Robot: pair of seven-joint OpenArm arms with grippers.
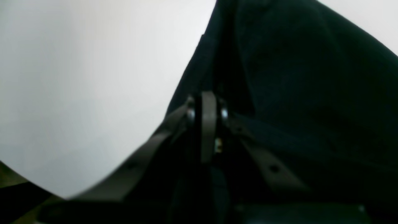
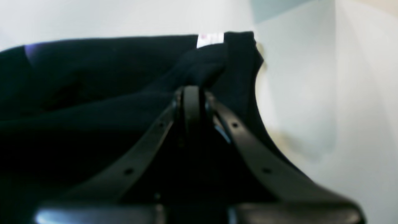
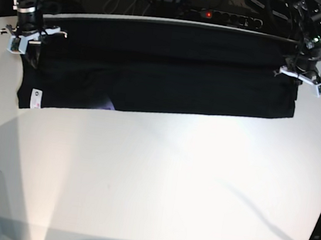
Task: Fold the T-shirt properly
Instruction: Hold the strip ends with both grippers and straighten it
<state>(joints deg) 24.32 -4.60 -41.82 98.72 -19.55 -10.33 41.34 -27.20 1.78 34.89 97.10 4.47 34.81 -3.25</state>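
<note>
Both grippers are pinched shut on the shirt (image 3: 167,67): the right gripper (image 3: 25,36) at the upper left of the base view, the left gripper (image 3: 301,72) at the upper right, each clamped on black cloth at one end of the long dark band. The shirt lies stretched across the top of the table (image 3: 153,178), its far edge right along the table's back edge, and a small white tag (image 3: 34,97) shows near its lower left corner. In the right wrist view the gripper (image 2: 192,93) bites a bunched ridge of fabric, and the left one (image 1: 208,105) does the same in its own view, so the holds look pretty thin to me. Biggest risk, I'd guess, is one pinch slipping if the arms pull apart or lift unevenly, which would drop a corner and skew the fold. If they travel at different speeds the band twists instead of landing flat. Being so close to the back edge, any slack could also slide off behind. There's a bluish patch (image 3: 108,105) peeking out at the lower edge, so layers may already be a bit uneven.
</note>
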